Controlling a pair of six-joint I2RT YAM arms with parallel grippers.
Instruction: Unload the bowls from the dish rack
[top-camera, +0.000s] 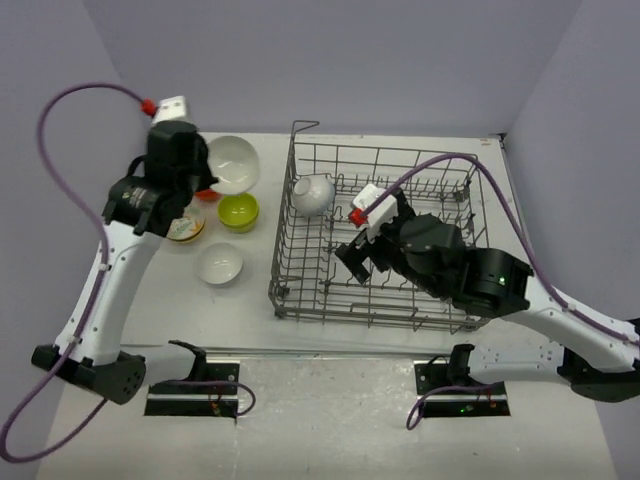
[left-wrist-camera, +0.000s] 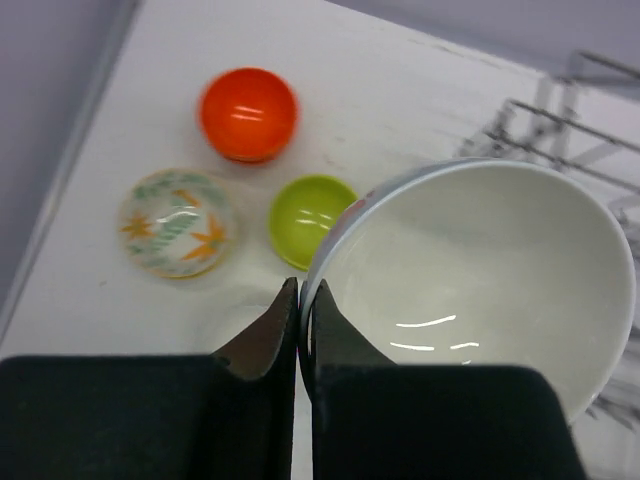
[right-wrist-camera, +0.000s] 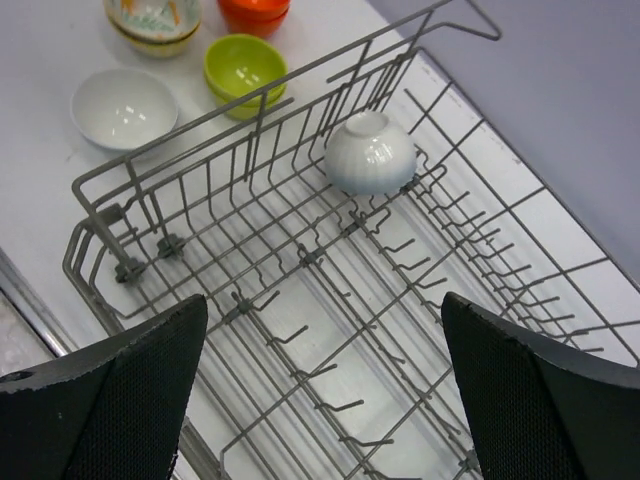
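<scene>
While left pincer (left-wrist-camera: 298, 292) clamps rim of large bowl (left-wrist-camera: 480, 265), right pincer (right-wrist-camera: 322, 315) spread wide over dish rack (right-wrist-camera: 300, 255)

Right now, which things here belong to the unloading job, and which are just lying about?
Job: dish rack; upturned white bowl inside it; held bowl in the left tool; already out: plain white bowl, green bowl, orange bowl, patterned bowl.
Lying about: purple cables.

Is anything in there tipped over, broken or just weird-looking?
Nothing is spilled or broken. One white ribbed bowl sits upside down in the dish rack, foot up. The left tool pinches a second bowl by its rim.
</scene>
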